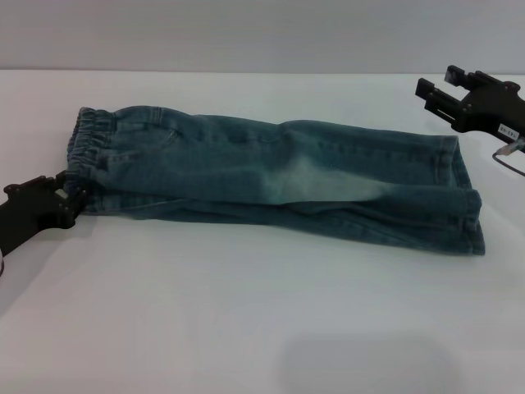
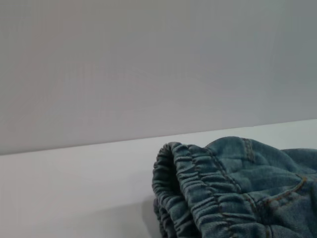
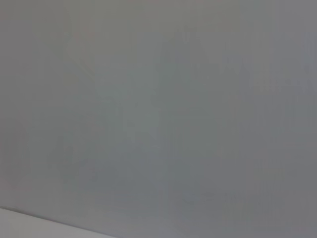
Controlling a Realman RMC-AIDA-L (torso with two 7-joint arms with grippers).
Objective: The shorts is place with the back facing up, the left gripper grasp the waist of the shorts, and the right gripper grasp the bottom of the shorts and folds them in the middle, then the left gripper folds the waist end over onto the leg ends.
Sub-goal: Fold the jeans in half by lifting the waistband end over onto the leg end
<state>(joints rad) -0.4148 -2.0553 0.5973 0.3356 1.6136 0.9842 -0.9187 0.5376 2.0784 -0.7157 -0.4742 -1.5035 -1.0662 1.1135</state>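
The blue denim shorts [image 1: 279, 176] lie folded lengthwise on the white table [image 1: 246, 320], one half over the other. The ruffled elastic waist [image 1: 89, 144] is at the left, and the flat leg hems that form the bottom [image 1: 466, 201] are at the right. My left gripper [image 1: 72, 197] sits low on the table at the near corner of the waist, touching its edge. The left wrist view shows the gathered waist [image 2: 198, 188] close up. My right gripper [image 1: 443, 84] hovers open above and behind the leg ends, apart from the cloth.
A grey wall [image 1: 246, 33] runs along the table's far edge. The right wrist view shows only that wall [image 3: 158, 109] and a sliver of table [image 3: 20, 223]. A faint shadow lies on the near table surface [image 1: 369, 365].
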